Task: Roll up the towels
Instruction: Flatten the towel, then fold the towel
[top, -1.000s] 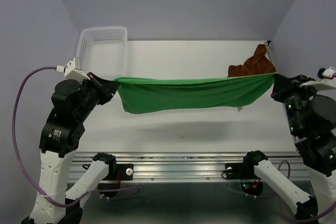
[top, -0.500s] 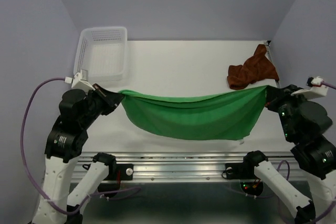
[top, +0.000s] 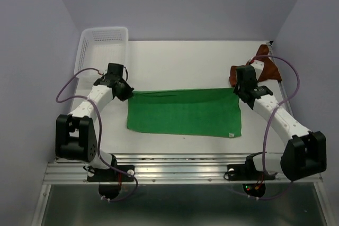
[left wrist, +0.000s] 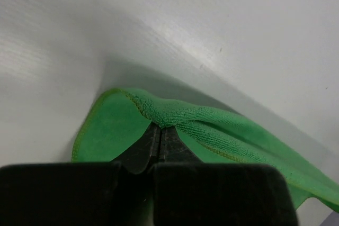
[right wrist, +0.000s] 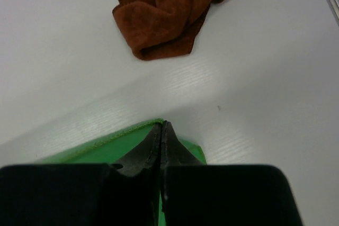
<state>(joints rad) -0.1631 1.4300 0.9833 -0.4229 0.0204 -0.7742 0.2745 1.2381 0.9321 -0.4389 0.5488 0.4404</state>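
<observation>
Green towel (top: 184, 112) is held up by its far edge above the white table (top: 180, 62). Left gripper (top: 128, 93) pinches its far-left corner, jaws pressed together. Right gripper (top: 237, 89) likewise pinches the far-right corner. Brown towel (top: 263, 67) sits crumpled just beyond.

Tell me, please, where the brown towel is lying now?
In the top view the brown towel lies crumpled at the far right of the table, just beyond the right gripper.

it looked like a robotics lab cell: plain lavender walls (top: 185, 3) boxed in a white table (top: 180, 62) edged by an aluminium rail (top: 180, 163).
</observation>
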